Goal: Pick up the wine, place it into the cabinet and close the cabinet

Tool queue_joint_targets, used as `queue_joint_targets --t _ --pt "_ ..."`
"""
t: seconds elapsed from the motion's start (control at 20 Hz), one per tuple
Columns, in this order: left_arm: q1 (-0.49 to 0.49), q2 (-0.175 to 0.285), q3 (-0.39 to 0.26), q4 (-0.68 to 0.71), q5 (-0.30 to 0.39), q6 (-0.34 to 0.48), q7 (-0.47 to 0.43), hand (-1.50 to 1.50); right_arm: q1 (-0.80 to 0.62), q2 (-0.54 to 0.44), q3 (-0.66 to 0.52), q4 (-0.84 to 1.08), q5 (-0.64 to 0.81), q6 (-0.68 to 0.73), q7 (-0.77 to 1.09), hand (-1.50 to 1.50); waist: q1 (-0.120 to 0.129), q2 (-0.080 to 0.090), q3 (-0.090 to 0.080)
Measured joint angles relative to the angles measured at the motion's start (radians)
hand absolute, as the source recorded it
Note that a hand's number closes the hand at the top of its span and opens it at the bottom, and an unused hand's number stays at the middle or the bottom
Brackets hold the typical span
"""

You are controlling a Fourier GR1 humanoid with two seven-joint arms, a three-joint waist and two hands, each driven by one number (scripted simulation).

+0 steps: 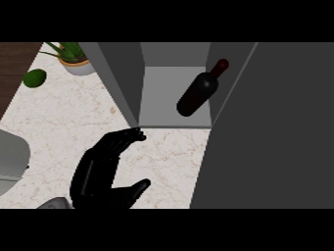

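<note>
At the view's right, the cabinet (175,54) stands open. A wide dark-grey panel (285,127) (prob. its right door) swings out over the bench (68,117), w/ the cabinet's fixed left side wall opposite.

Left hand (101,169) comes up from the lower edge. Its fingers (130,136) are nearly straight & hold nothing, tips at the left wall's near edge, thumb spread apart. Right hand not in view.

Wine bottle (198,90) is already inside, over the shelf (162,98) betw. the side walls, neck toward the back. It looks tilted; can't tell if it lies or leans.

Step in hand, I'd judge, is closing:
- Put fingers flat on the right door's outer face near its free edge.
- Push in an arc round the hinge, not along the panel.
- Check the bottle's base sits clear of the door's sweep first.
</note>
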Motion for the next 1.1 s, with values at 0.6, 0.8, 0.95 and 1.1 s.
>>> queue_joint_targets --t 0.6,0.8,0.95,1.1 --pt "0.247 0.291 0.153 -0.214 0.043 -0.168 -0.015 -1.50 0.008 0.070 0.277 -0.006 -0.023 0.009 0.099 1.50 0.005 -0.002 -0.001" --pt "0.337 0.368 0.235 -0.229 0.082 -0.247 -0.048 -1.50 -0.023 0.114 0.433 -0.006 -0.007 -0.044 0.158 1.50 0.007 -0.003 -0.002" --pt "0.412 0.423 0.302 -0.229 0.127 -0.317 -0.076 -1.50 -0.053 0.128 0.524 -0.005 0.038 -0.119 0.193 1.50 0.009 -0.006 -0.003" --pt "0.470 0.454 0.353 -0.218 0.154 -0.367 -0.103 -1.50 -0.095 0.124 0.617 -0.001 0.109 -0.189 0.229 1.50 0.012 -0.007 -0.003"
